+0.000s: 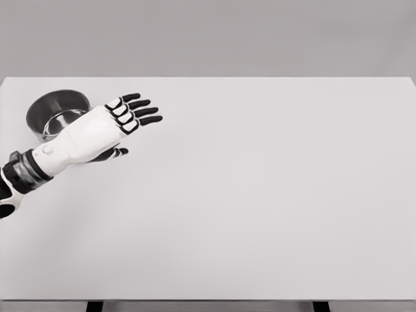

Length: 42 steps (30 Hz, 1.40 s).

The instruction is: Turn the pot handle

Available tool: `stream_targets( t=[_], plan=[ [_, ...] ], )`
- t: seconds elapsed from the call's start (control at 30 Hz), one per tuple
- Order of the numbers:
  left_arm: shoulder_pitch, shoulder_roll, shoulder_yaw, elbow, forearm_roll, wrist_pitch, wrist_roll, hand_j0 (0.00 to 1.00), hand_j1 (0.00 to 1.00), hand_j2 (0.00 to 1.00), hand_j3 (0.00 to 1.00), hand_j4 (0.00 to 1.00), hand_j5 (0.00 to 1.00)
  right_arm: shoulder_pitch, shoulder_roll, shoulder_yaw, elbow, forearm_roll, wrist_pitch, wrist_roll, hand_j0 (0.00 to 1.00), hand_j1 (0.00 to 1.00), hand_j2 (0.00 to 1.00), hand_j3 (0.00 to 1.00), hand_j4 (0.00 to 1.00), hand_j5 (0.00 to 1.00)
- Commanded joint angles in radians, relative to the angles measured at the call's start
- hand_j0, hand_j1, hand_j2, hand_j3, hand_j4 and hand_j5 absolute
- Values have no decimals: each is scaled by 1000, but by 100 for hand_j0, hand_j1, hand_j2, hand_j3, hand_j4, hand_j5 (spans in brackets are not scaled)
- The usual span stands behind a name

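Pot (55, 112) sits at the far left of the table (260, 208), close to the back edge. Round, shiny metal, open top facing up, upright. Inside looks bare metal, with light reflecting off the inner wall. Can't make out a handle from here: the near-right side of the pot is covered by the hand, so a handle there would be hidden.

Left hand (104, 130) is over the table just right of the pot, back of the hand up. Its wrist side overlaps the pot's near-right rim in the head view; can't tell whether it's actually touching or just passing above. The four fingers (133, 110) are stretched out nearly straight and slightly fanned, pointing away and to the right, past the pot. Thumb (114, 154) tucks below the palm, toward the near side. Nothing in its grasp; hand is flat and relaxed, wide open.

Left forearm (23, 172) comes in from the lower-left edge, white shell with a dark wrist band.

Table top is plain white and fills most of the view; grey wall (208, 36) behind it.
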Motion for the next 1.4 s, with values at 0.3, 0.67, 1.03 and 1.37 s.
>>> stream_targets(
  t=[0.3, 0.67, 1.03, 1.37],
  plan=[
    [0, -41, 11, 12, -42, -1, -7, 100, 100, 100, 100, 100, 100, 0, 0, 0, 0, -1, 0, 0, 100, 100, 100, 100, 100, 100],
    [5, -75, 10, 51, -102, -1, 10, 100, 100, 100, 100, 100, 100, 0, 0, 0, 0, -1, -1, 0, 100, 100, 100, 100, 100, 100],
    [34, -74, 46, 74, -114, -1, 10, 100, 100, 100, 100, 100, 100, 0, 0, 0, 0, -1, 0, 1, 100, 100, 100, 100, 100, 100],
    [41, -75, 53, 75, -114, -1, 10, 100, 100, 100, 100, 100, 100, 0, 0, 0, 0, -1, 0, 0, 100, 100, 100, 100, 100, 100]
  ],
)
